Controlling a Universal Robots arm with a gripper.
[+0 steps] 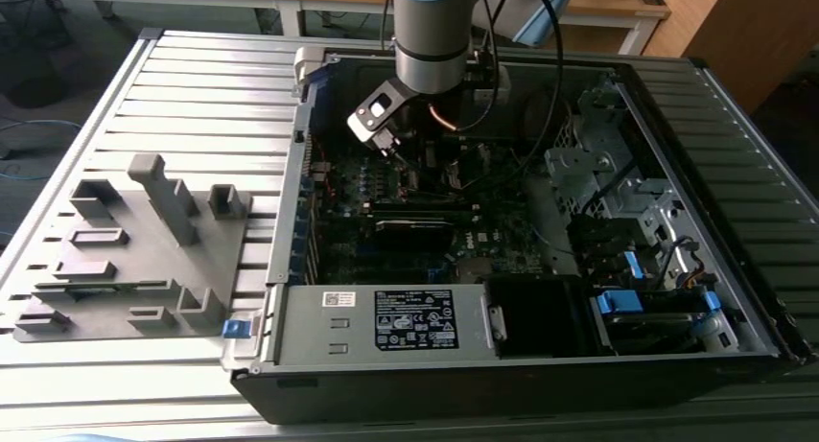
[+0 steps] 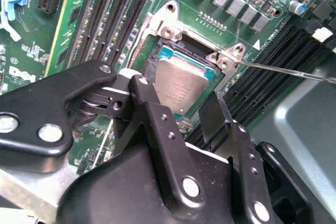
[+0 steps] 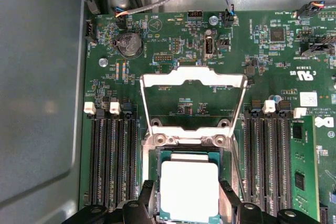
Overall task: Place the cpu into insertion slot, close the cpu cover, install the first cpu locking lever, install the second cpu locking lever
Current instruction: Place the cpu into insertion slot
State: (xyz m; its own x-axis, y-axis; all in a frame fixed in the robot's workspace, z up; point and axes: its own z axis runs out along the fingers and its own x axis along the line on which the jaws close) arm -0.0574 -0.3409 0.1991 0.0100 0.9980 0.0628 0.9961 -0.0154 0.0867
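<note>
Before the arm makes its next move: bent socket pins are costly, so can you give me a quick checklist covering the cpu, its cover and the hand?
1. The cpu is centred over the insertion slot: ok.
2. It sits flat in the slot: ok.
3. The cpu cover is swung open, clear of the cpu: ok.
4. The thin locking lever is unlatched, pointing away from the slot: ok.
5. The hand is at the cpu, gripping or released: cannot tell.

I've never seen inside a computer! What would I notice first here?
The shiny silver-grey square chip sitting in its black socket on the green circuit board, with the black claw right at it. Beside it the thin silver metal frame is flipped open. A grey robot arm reaches into the open black computer case.
</note>
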